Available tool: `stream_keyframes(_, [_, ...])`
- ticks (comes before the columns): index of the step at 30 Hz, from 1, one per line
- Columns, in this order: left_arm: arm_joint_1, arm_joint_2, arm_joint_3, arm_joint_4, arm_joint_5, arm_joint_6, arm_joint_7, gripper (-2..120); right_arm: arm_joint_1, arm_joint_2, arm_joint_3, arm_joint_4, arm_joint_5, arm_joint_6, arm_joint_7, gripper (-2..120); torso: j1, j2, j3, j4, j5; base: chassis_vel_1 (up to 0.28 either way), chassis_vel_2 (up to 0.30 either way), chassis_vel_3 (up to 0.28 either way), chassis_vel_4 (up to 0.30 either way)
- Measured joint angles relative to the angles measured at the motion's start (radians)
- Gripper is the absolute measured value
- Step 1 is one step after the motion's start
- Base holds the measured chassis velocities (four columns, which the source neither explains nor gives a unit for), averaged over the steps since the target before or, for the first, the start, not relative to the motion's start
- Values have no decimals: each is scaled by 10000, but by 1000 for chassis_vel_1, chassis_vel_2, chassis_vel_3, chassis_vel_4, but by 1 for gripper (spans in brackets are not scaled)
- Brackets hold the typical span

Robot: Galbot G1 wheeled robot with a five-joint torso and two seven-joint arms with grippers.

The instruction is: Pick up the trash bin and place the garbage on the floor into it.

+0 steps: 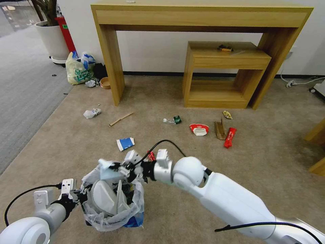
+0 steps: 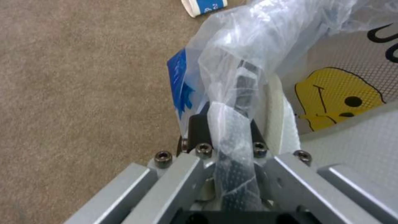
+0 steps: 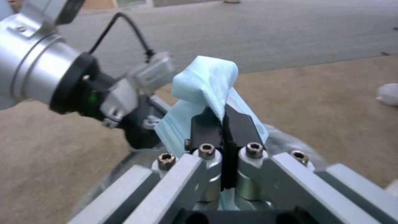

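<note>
**Mask held over the bin, bin held at its rim**

While the left gripper clamps the rim of the trash bin, its black pads pressed on the crinkly liner bag and the bin wall, the right gripper is above the bin's opening. Its fingers are pinched tight on a pale-blue face mask, which bunches up past the fingertips. In the head view the mask sits over the far edge of the bin, just beside the liner. White slippers already lie inside the bin; the left wrist view shows one with a yellow cartoon print.

Floor: beige short-pile carpet. Litter on it, all well apart from the bin except where noted:
- blue-white paper cup, near the bin
- crushed red can, partly hidden behind the right wrist
- wooden stick
- plastic bottle
- red-white bowl
- cardboard
- red wrapper
- crumpled white wad

Room: wooden console table against the white wall, a lower wooden shelf unit under it, a yellowish shopping bag by the table's leg, grey ribbed carpet to the left.
</note>
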Motion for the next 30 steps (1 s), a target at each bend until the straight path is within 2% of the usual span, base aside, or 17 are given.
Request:
stream_keyframes(6, [0, 8, -5, -17, -16, 0, 0, 0, 32, 28, -318, -17, -193, -227, 36, 3, 0, 0, 0, -1, 0, 0, 0, 0, 0])
stream_keyframes(9, [14, -4, -29, -67, -19, 0, 6, 0, -51, 13, -469, -39, -342, -435, 250, 15, 0, 0, 0, -1, 1, 0, 0, 0, 0])
stream_keyframes(10, [14, -4, -29, -67, -19, 0, 6, 0, -51, 13, -469, -39, -342, -435, 250, 15, 0, 0, 0, -1, 1, 0, 0, 0, 0])
stream_keyframes(13, [38, -8, -85, -119, -31, 0, 21, 0, -74, 16, -484, -62, -419, -438, 359, 30, 0, 0, 0, -1, 2, 0, 0, 0, 0])
stream_keyframes(14, [38, -8, -85, -119, -31, 0, 21, 0, -74, 16, -484, -62, -419, -438, 359, 30, 0, 0, 0, -1, 2, 0, 0, 0, 0])
stream_keyframes(17, [46, -27, -101, -124, -32, 0, 27, 0, -80, 19, -458, -68, -439, -438, 392, 45, 0, 0, 0, -1, 2, 0, 0, 0, 0])
stream_keyframes(18, [46, -27, -101, -124, -32, 0, 27, 0, -80, 19, -458, -68, -439, -438, 392, 45, 0, 0, 0, -1, 2, 0, 0, 0, 0])
stream_keyframes(21, [24, -58, -87, -131, -26, 0, 31, 0, -97, 20, -452, -94, -439, -438, 447, 59, 0, 0, 0, -1, 2, 0, 0, 0, 0])
stream_keyframes(22, [24, -58, -87, -131, -26, 0, 31, 0, -97, 20, -452, -94, -439, -438, 447, 59, 0, 0, 0, -1, 2, 0, 0, 0, 0])
stream_keyframes(25, [22, -63, -91, -133, -22, 0, 37, 0, -127, -3, -420, -121, -444, -423, 458, 74, 0, 0, 0, -1, 2, 0, 0, 0, 0])
stream_keyframes(27, [22, -63, -97, -133, -22, 0, 39, 0, -131, -10, -417, -120, -445, -415, 458, 77, 0, 0, 0, -1, 2, 0, 0, 0, 0])
stream_keyframes(30, [22, -68, -112, -133, -21, 0, 46, 0, -150, 57, -329, -97, -434, -383, 615, 92, 0, 0, 0, -1, 2, 0, 0, 0, 0])
